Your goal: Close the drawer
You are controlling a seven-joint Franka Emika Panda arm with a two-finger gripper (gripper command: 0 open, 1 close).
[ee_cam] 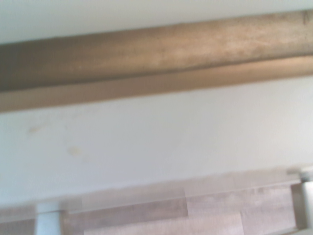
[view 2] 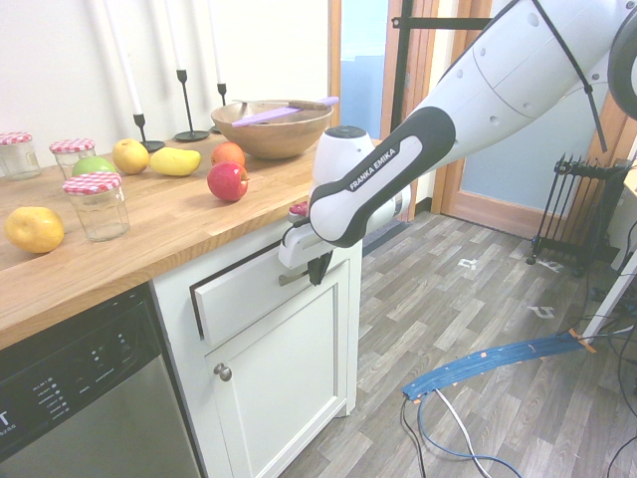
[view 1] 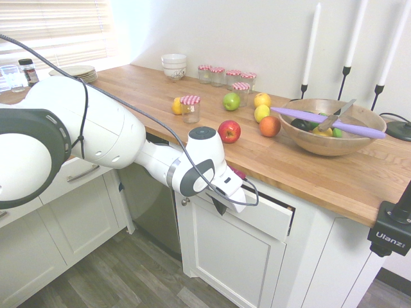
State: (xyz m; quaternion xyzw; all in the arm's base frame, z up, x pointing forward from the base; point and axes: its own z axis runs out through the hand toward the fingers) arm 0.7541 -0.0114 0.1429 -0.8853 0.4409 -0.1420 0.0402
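The desk carried 1 wooden bowl with a purple utensil and a knife laid across it. Beside the bowl stood 3 black holders with white candles. Fruit lay loose near the bowl: 1 red apple, 1 green apple, 1 orange and 3 yellow fruits, with more fruit inside the bowl that could not be counted. 6 jars with red checked lids stood beyond the red apple, 1 of them apart and nearer the desk's front edge. Farther from the bowl were a stack of white bowls, a stack of plates and a dark-capped shaker.

The drawer sat just under the desk edge below the red apple, above 1 cabinet door with a round knob. Its front was flat and white, and it stood slightly ajar, a dark gap showing along its top and side. The wrist view showed a blurred brown strip between white surfaces, with the floor along the bottom.

The end effector hung at the drawer front; its dark fingers looked pressed together, touching or just beside the front by the handle.
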